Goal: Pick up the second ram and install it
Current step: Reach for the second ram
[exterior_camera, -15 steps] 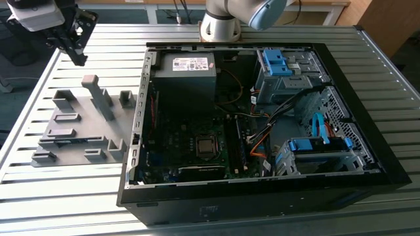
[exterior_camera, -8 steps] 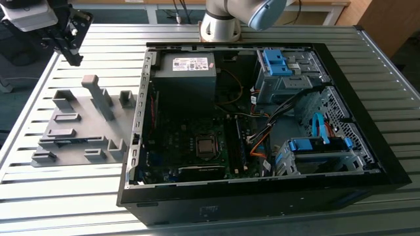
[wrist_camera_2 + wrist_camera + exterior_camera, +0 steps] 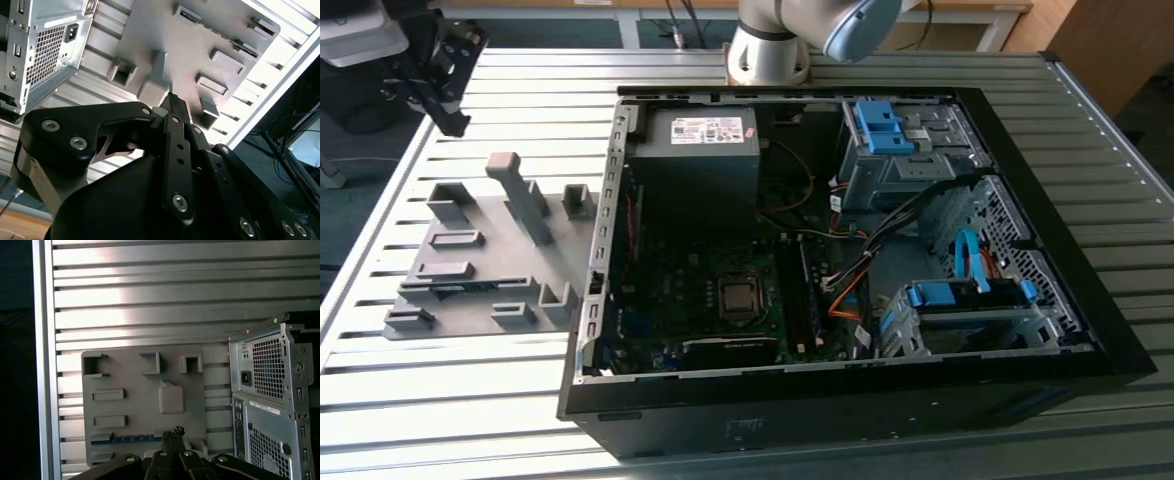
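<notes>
The second ram (image 3: 127, 439) is a thin green stick with blue marks, lying on edge in a slot of the grey holder plate (image 3: 135, 405). In the exterior view the ram (image 3: 464, 287) lies near the plate's (image 3: 480, 300) front. My gripper (image 3: 452, 124) hangs well above the table at the exterior view's far left, beyond the plate's back end. Its fingers (image 3: 172, 436) stand together with nothing between them, and in the first wrist view their tips overlap the ram's end. In the second wrist view the gripper (image 3: 173, 101) points at the plate (image 3: 200, 45).
An open computer case (image 3: 854, 240) lies to the right of the plate in the exterior view, with its motherboard (image 3: 720, 300), power supply (image 3: 700, 135) and blue drive bays exposed. Tall grey blocks (image 3: 520, 195) rise from the plate. The slatted table's edge (image 3: 47, 365) runs beside the plate.
</notes>
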`<state>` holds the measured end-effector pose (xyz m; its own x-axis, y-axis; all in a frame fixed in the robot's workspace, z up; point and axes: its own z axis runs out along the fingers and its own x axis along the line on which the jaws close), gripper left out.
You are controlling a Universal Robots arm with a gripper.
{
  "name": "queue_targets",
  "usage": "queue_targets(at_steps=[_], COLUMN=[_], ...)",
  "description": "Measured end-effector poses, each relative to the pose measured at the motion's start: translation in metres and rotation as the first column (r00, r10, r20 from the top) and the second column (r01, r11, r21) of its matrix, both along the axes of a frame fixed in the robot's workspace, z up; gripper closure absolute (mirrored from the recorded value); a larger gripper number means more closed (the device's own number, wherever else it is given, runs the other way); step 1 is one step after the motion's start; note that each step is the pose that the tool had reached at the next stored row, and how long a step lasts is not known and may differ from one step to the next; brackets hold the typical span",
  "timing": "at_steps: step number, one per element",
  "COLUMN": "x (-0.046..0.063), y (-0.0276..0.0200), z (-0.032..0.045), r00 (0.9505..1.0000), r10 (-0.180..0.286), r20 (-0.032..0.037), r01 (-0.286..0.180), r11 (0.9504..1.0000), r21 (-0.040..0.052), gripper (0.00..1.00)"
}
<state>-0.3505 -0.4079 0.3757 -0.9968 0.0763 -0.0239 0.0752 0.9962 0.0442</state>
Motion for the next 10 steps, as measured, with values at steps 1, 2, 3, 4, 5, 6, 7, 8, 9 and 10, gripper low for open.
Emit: queue_targets(at_steps=[1,2,3,4,5,6,7,8,9,10], x=[-0.002,-0.005,-0.007,-0.009,-0.011,-0.014,-0.017,-0.02,-0.024,-0.028], y=[-0.001,-0.002,-0.003,-0.0041,-0.0052,-0.0063,-0.0075,-0.0081,-0.0084,-0.0085], z=[-0.0003,-0.0005,-0.0008,-0.0011,-0.0013,-0.0015,-0.0018,-0.002,-0.0021,-0.0021], r00=[1.0,1.0,1.0,1.0,1.0,1.0,1.0,1.0,1.0,1.0], r10=[0.0,0.0,0.0,0.0,0.0,0.0,0.0,0.0,0.0,0.0], r20=[0.0,0.0,-0.0001,0.0001,0.0,-0.0001,0.0001,0.0,0.0001,-0.0001], r01=[0.0,0.0,0.0,0.0,0.0,0.0,0.0,0.0,0.0,0.0], r11=[1.0,1.0,1.0,1.0,1.0,1.0,1.0,1.0,1.0,1.0], r21=[0.0,-0.0001,-0.0001,0.0,-0.0001,-0.0001,-0.0001,-0.0001,-0.0001,-0.0002], gripper=[0.89,0.89,0.89,0.89,0.89,0.89,0.89,0.89,0.89,0.89])
